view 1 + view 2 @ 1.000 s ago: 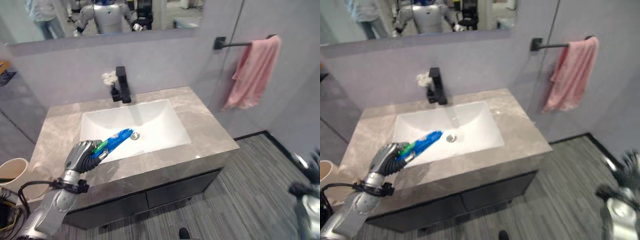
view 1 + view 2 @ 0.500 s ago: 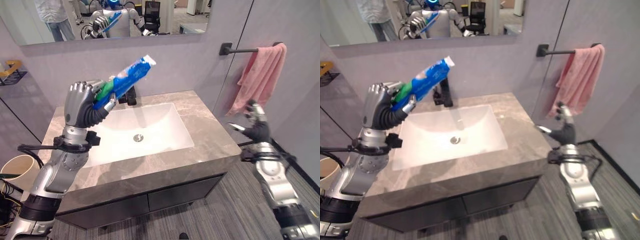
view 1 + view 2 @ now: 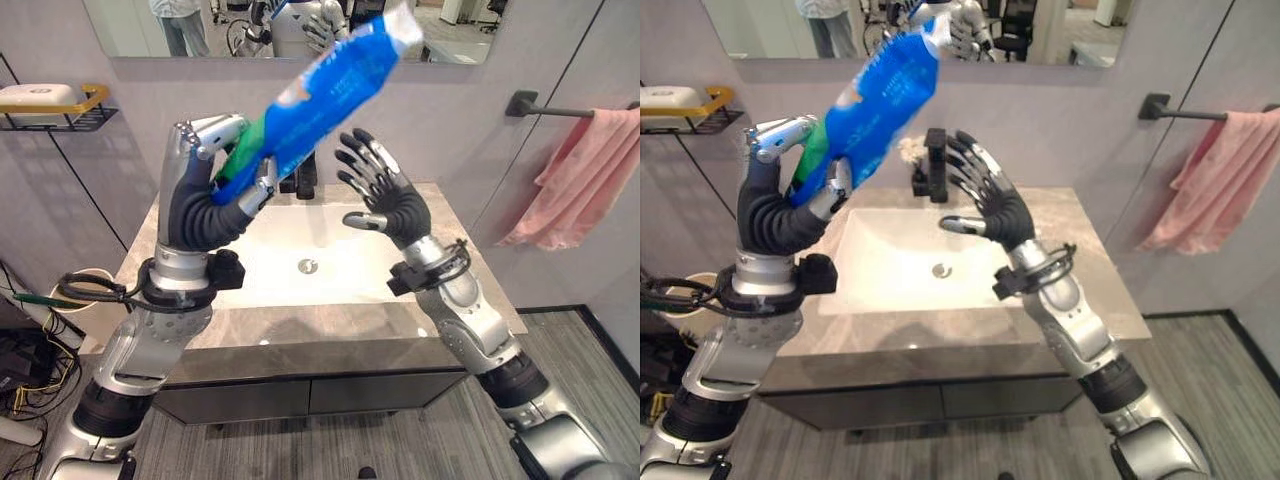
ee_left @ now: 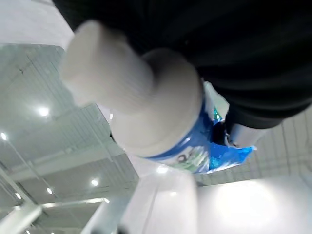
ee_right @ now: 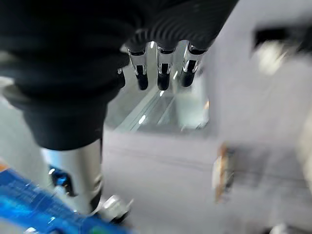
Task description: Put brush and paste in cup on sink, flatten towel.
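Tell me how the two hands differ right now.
The left hand is curled round the blue paste tube; the right hand holds nothing. The left hand's fingers are shut; the right hand's fingers are spread open with the thumb apart. The left hand is raised a little higher than the right hand. Both are lifted above the sink, facing each other.

Basin (image 3: pixel 290 262) and bench (image 3: pixel 455 262) lie open below; tap (image 3: pixel 303 180) blocks 12 o'clock; paste (image 3: pixel 320 90) slants above.
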